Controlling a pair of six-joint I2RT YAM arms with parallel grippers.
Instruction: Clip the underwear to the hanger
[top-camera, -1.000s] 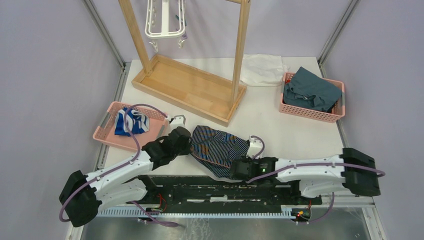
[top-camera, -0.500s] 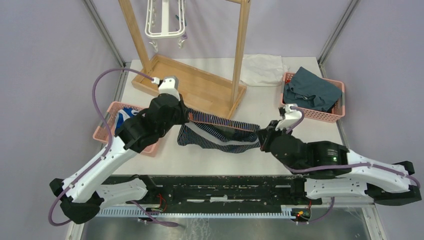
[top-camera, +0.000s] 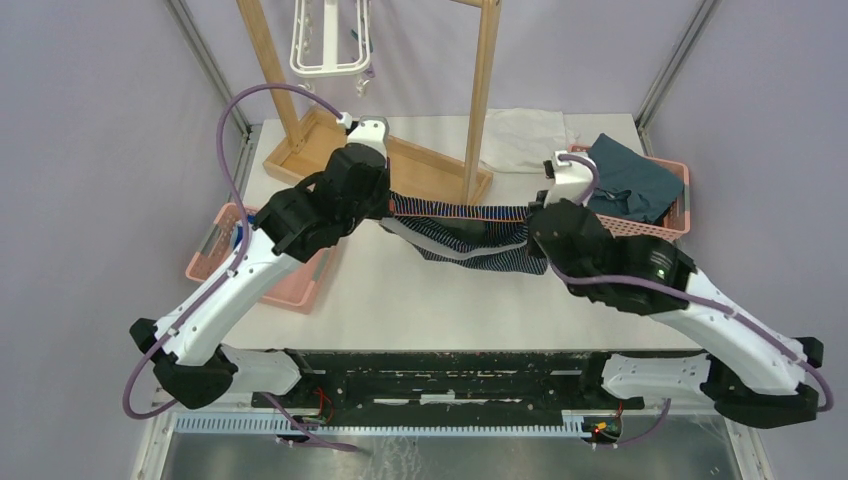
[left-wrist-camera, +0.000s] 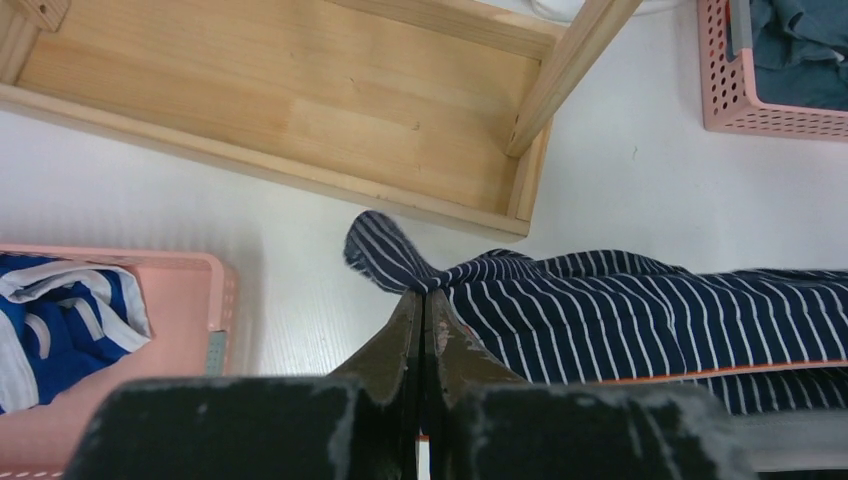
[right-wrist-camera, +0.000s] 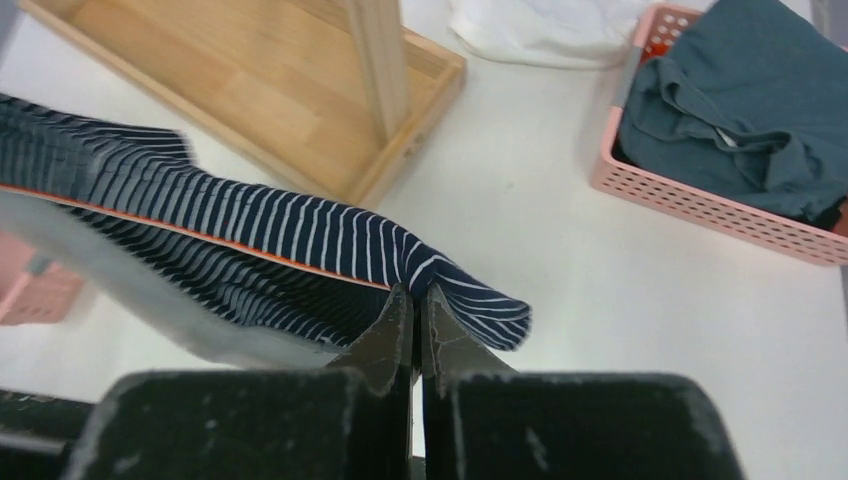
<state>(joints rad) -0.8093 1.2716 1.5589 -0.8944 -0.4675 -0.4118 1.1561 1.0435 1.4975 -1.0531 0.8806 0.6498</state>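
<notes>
Underwear (top-camera: 470, 238) just beside wooden rack (top-camera: 483, 100)

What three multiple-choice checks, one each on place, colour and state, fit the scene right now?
1. Where does the teal cloth lie? A in the right pink basket; B in a metal bucket; C on a shelf.
2. What colour is the trim on the underwear? A green; B orange; C yellow.
3. How is the underwear held? A lying loose on the table; B spread between the left gripper and right gripper, both shut; C bunched in one gripper.

Answers: 1 A, the cloth fills the basket in the right wrist view. 2 B, an orange line runs along the striped edge. 3 B, each wrist view shows closed fingers pinching a corner.
</notes>
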